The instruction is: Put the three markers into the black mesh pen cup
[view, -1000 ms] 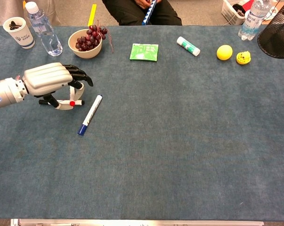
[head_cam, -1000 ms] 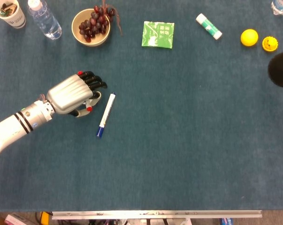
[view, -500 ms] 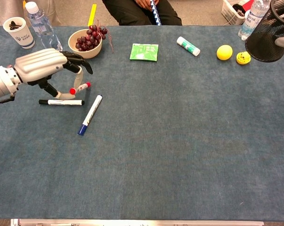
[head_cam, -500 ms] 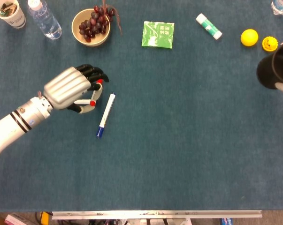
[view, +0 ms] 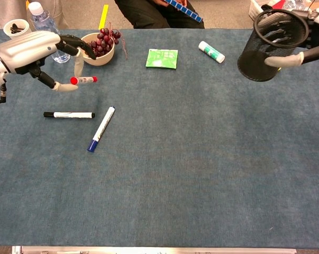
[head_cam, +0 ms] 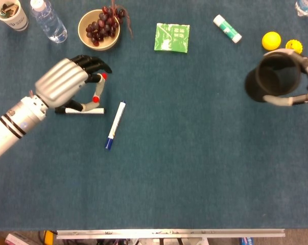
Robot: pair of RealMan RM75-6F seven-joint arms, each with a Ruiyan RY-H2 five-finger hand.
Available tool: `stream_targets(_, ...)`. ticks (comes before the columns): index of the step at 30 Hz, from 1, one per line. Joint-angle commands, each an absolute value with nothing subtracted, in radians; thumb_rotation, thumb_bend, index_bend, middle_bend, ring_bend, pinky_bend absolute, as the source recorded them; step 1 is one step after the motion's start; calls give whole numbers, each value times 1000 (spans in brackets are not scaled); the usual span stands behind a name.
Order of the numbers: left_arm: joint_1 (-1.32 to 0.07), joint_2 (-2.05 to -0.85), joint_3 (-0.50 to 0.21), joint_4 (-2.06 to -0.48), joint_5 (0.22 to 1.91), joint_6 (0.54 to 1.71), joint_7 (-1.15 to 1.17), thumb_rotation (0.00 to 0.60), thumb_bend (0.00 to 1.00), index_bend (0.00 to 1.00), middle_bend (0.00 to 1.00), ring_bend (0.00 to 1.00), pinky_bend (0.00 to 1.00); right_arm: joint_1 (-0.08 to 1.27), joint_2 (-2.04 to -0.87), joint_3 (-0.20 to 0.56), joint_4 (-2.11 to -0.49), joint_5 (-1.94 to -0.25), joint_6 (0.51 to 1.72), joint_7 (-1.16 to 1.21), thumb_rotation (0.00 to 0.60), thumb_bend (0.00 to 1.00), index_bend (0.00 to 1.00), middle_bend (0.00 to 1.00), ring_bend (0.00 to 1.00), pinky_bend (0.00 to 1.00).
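1. The left robot hand [view: 35, 53] hangs above the table [view: 201, 159] with a red-capped marker [view: 83, 80] pinched between thumb and a fingertip, its other fingers curled loosely above; the marker lies roughly level in the pinch.
2. The right robot hand [view: 307, 42] holds the black mesh pen cup [view: 267, 45] off the table, fingers wrapped round its wall, mouth tipped toward the camera and apparently empty.
3. Just below the left robot hand, a black marker [view: 69, 114] and a blue-capped marker [view: 100, 129] lie on the table, close together but apart.
4. The step in hand looks to be bringing marker and cup together: well done, it means keeping the pinch firm, tilting the marker nose-down over the rim, and releasing only once its tip is inside.
5. The cup should stay steady and mouth-up, since a slim marker in a light pinch can swivel or slip.
6. A bowl of grapes [view: 98, 46] sits just beyond the left robot hand.
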State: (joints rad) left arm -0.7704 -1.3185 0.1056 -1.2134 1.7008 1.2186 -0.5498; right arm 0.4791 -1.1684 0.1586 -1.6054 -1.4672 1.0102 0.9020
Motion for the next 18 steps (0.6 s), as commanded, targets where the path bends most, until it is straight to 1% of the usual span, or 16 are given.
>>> stream_targets(1, -767, -1264, 81, -1283, 1671, 1214, -582, 600, 237, 597, 275, 194, 249, 518, -1219, 166, -1580, -1465, 978, 881, 600, 360, 519, 451, 343, 294)
stream_targets(10, -765, -1122, 34, -1458, 1618, 1188, -652, 600, 237, 597, 281, 194, 249, 611, -1384, 177, -1499, -1474, 935, 795, 600, 360, 519, 450, 343, 294)
stream_targets(18, -772, -1003, 6, -1599, 1583, 1127, -741, 600, 237, 596, 284, 194, 249, 683, -1532, 184, -1410, -1467, 903, 749, 600, 360, 519, 451, 343, 294)
